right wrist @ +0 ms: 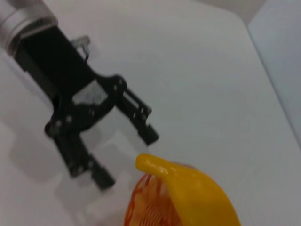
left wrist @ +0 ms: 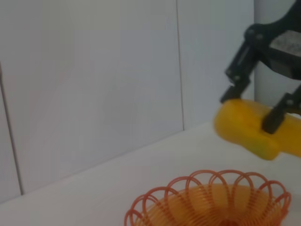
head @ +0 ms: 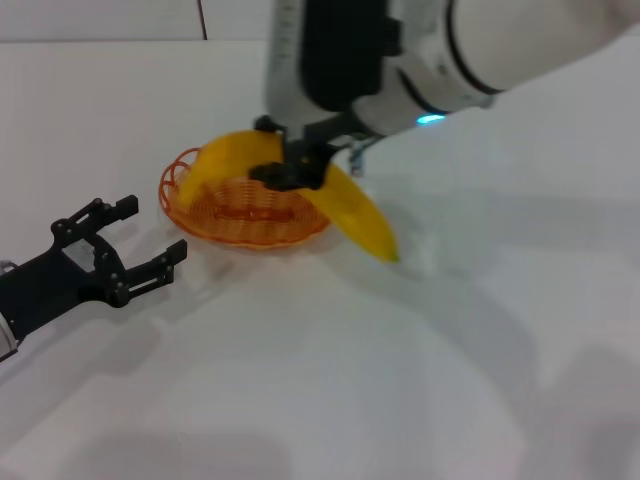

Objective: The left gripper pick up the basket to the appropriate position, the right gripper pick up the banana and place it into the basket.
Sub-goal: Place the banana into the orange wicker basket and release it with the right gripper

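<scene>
The orange wire basket stands on the white table. My right gripper is shut on the middle of the yellow banana and holds it over the basket's right rim, one end above the basket and the other slanting down outside to the right. My left gripper is open and empty on the table, just left of the basket and apart from it. The left wrist view shows the basket, the banana and the right gripper. The right wrist view shows the banana, the basket and the left gripper.
The white table stretches bare in front and to the right. A white wall stands behind the basket. The right arm's white-grey segment reaches in from the upper right.
</scene>
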{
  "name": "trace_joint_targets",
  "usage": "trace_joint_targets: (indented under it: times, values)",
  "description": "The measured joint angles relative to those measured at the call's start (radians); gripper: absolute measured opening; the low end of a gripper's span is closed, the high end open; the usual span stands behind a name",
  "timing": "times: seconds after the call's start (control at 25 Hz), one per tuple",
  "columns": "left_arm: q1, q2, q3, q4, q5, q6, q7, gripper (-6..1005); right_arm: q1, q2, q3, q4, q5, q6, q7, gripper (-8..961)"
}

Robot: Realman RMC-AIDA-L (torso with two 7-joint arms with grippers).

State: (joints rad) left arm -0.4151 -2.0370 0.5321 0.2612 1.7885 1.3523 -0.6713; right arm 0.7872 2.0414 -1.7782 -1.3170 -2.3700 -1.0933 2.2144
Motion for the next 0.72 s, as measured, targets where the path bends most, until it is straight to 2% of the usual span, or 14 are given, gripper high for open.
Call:
trace_joint_targets:
  times: [0.4, 0.72]
  values:
    - [-0.008, -0.002, 0.002, -0.01, 0.004, -0.017, 0.004, 880, 0.124, 0.004, -0.142, 0.129, -0.005, 0.209, 0.077, 527]
    - [-0.024, -0.002, 0.002, -0.028, 0.006, -0.025, 0.015, 880, 0.191, 0.007, -0.222, 0.252, -0.007, 0.343, 0.102, 535]
